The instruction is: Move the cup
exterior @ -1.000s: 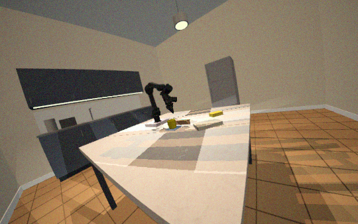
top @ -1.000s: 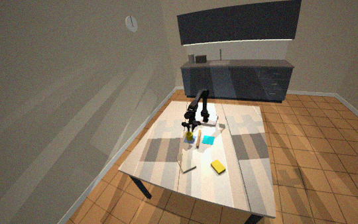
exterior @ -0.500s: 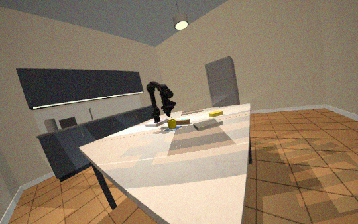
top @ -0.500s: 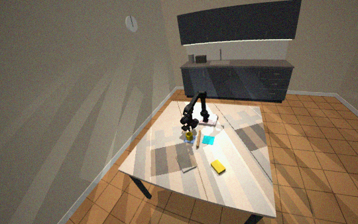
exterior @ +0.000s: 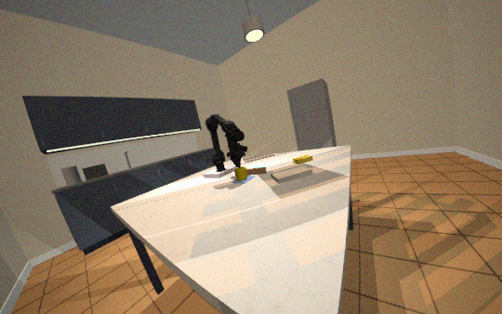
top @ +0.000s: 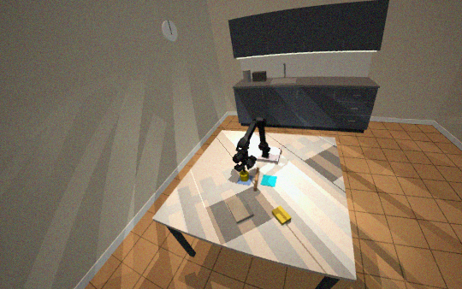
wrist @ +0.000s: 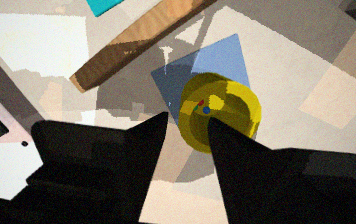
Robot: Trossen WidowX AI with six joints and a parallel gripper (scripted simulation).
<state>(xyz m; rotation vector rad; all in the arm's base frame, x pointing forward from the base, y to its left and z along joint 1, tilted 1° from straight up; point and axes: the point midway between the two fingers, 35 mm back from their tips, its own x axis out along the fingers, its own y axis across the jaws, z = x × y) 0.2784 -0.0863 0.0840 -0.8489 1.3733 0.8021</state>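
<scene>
Kitchen surface [top: 299, 239]: yellow cup [wrist: 220, 111] upright on blue pad [wrist: 220, 62], marbles inside. End effector [wrist: 186, 134] hovers above the rim, fingers partly spread, gripping nothing. Cyan pad [top: 269, 180] lies beyond wooden block [wrist: 135, 42].

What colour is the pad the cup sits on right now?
Blue: the pad under the yellow cup shows best in the wrist view.
</scene>
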